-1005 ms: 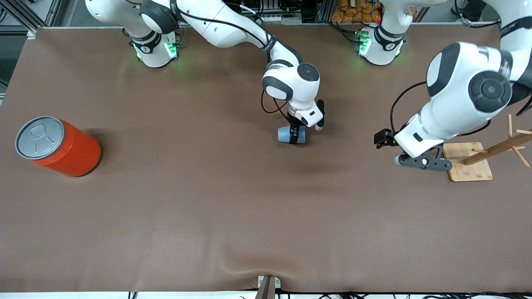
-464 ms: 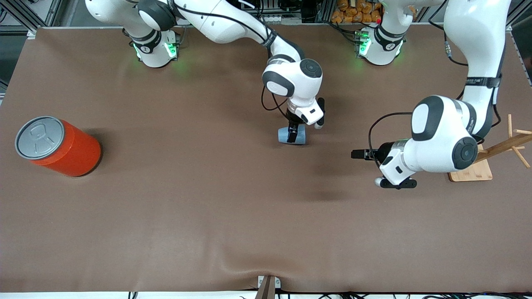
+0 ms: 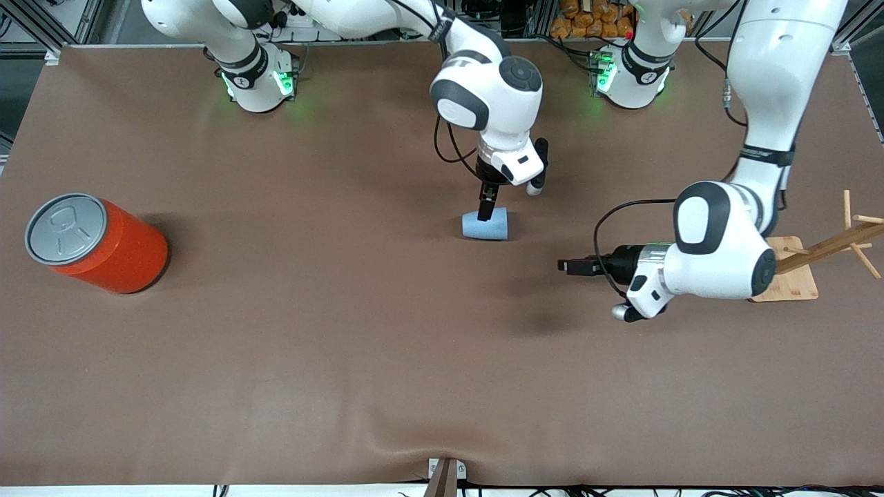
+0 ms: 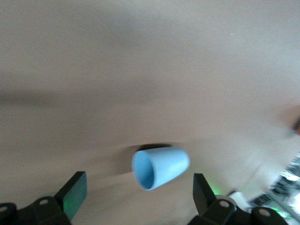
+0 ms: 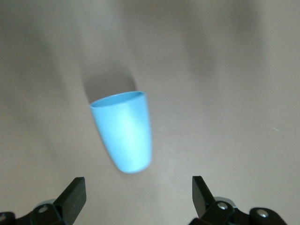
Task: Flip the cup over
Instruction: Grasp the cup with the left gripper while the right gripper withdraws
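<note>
The small light-blue cup (image 3: 485,225) lies on its side on the brown table, its mouth toward the left arm's end. My right gripper (image 3: 487,206) hangs well above it, open and empty. In the right wrist view the cup (image 5: 124,131) lies clear of the right gripper (image 5: 138,192). My left gripper (image 3: 568,265) is held slanting down, well above the table, toward the left arm's end from the cup, and points at it. It is open and empty. The left wrist view looks into the cup's mouth (image 4: 159,167), a little ahead of the left gripper (image 4: 139,194).
A large orange can (image 3: 97,243) with a grey lid stands at the right arm's end of the table. A wooden rack on a square base (image 3: 787,276) stands at the left arm's end, close beside the left arm's wrist.
My right gripper has risen off the cup, which stays lying on the table. My left arm has swung down and toward the cup, its gripper turning to slant down toward it.
</note>
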`<state>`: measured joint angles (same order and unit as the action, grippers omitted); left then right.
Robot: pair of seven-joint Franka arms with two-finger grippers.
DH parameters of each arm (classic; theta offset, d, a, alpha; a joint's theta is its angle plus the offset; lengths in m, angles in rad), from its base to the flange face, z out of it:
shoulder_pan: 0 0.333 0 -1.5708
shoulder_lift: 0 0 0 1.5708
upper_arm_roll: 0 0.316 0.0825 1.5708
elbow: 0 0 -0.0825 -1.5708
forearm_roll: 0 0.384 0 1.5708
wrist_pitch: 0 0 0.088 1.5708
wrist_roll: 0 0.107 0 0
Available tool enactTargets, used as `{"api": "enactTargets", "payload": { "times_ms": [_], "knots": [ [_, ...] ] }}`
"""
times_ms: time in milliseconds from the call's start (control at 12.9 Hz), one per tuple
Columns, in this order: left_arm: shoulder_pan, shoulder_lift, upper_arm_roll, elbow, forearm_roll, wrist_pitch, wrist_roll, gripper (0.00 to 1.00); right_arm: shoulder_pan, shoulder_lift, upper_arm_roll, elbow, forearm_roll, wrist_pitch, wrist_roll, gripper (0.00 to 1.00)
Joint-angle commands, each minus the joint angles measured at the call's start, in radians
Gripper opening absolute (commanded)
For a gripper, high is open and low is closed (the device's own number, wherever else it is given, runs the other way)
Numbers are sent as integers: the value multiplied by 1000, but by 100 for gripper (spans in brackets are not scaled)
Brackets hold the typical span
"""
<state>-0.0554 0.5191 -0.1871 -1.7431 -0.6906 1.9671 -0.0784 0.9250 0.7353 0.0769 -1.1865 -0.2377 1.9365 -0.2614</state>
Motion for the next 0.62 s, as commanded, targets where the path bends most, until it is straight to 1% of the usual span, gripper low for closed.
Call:
{"api": "enactTargets", "payload": {
  "times_ms": [0,77,232,309,386,464,541],
  "knots": [
    [-3,-11,-12,-126,-180,90,119,100,-134,-85,10,-22,32,-13,-4,100],
    [-3,-14,-21,-169,-257,110,191,100,-197,-93,14,-16,32,-13,-7,100],
    [-3,-22,-26,-263,-430,134,361,100,-337,-138,11,-16,47,-13,-6,100],
    [0,-22,-32,-304,-517,134,449,100,-436,-143,21,-16,81,-13,-7,100],
    [-1,-24,-35,-334,-590,134,519,100,-509,-152,24,-16,115,-13,-10,100],
    [-3,-24,-38,-351,-627,134,544,100,-573,-171,24,-16,141,-16,-10,100],
    [-1,-22,-48,-358,-632,136,557,100,-633,-195,36,-16,170,-42,-4,100]
  ]
}}
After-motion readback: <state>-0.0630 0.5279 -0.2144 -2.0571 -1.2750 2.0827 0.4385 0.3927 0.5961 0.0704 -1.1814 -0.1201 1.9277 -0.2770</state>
